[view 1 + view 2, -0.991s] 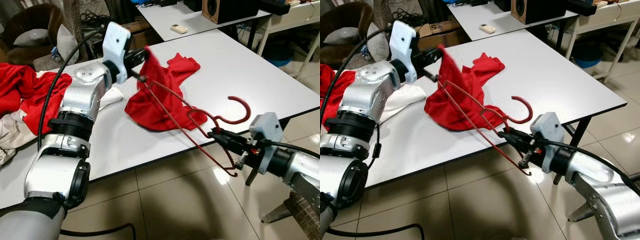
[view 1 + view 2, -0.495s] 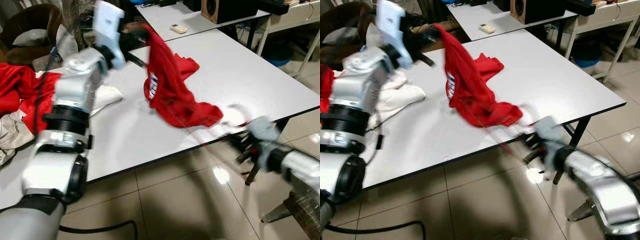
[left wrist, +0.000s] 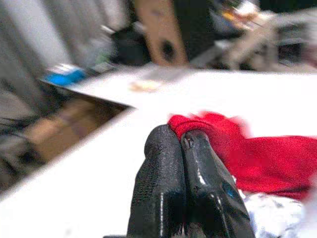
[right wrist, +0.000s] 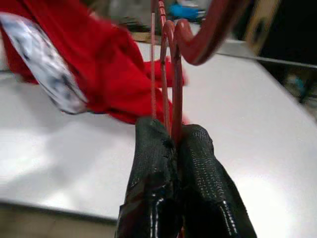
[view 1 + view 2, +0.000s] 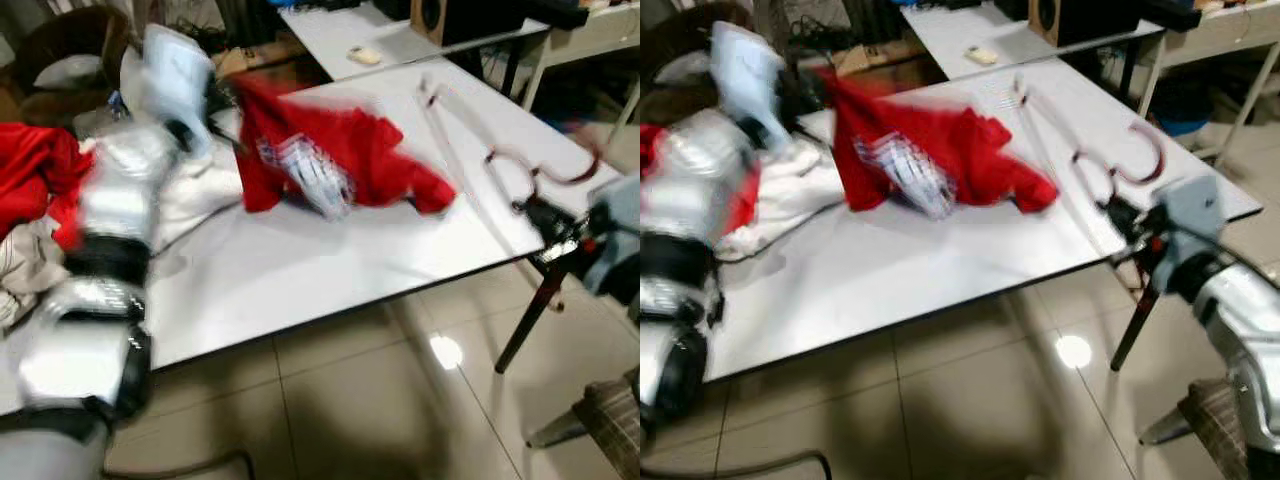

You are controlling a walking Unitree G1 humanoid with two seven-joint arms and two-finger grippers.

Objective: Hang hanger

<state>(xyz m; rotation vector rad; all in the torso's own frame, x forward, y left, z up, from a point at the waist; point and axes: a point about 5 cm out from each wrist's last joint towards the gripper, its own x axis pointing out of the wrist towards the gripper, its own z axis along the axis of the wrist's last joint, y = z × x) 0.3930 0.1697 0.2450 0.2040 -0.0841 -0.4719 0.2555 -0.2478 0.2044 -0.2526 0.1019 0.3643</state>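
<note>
Upper centre of the head views: red shirt point(image 5: 330, 160) with a white print, lying blurred across the white table point(image 5: 300, 260), one corner being pinched between the closed fingers of the left gripper point(image 3: 179, 144) at upper left. Right edge: right gripper point(image 4: 174, 141), fingers clamped tight on the wire neck of the red hanger point(image 5: 1130, 165), hook rising above the table's right corner. Far left: more red cloth point(image 5: 35, 175) lying heaped.
</note>
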